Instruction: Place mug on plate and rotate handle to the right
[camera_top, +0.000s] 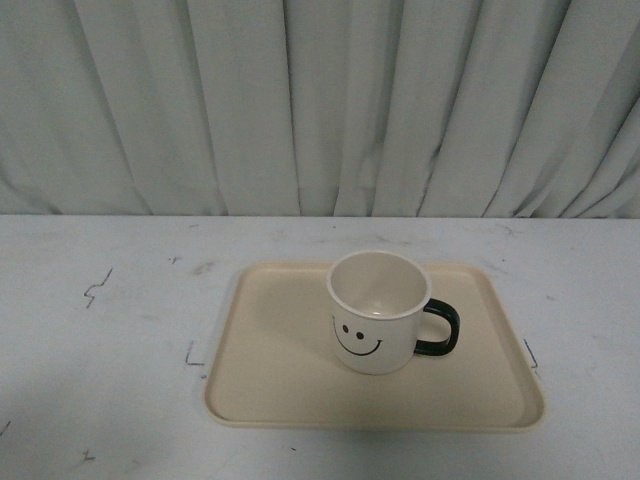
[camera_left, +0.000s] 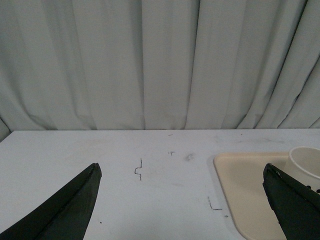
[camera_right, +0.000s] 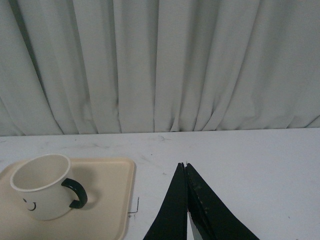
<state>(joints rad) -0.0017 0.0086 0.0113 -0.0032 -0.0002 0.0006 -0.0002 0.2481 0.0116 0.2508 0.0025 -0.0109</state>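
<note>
The cream-white mug stands upright on the beige plate, its smiley face toward me and its dark handle pointing right. Neither gripper shows in the front view. In the left wrist view my left gripper is open and empty over the bare table, left of the plate; the mug's rim shows at the edge. In the right wrist view my right gripper is shut and empty over the table, right of the plate and mug, whose handle faces it.
The white table has small dark corner marks around the plate. A pale pleated curtain hangs behind the table's far edge.
</note>
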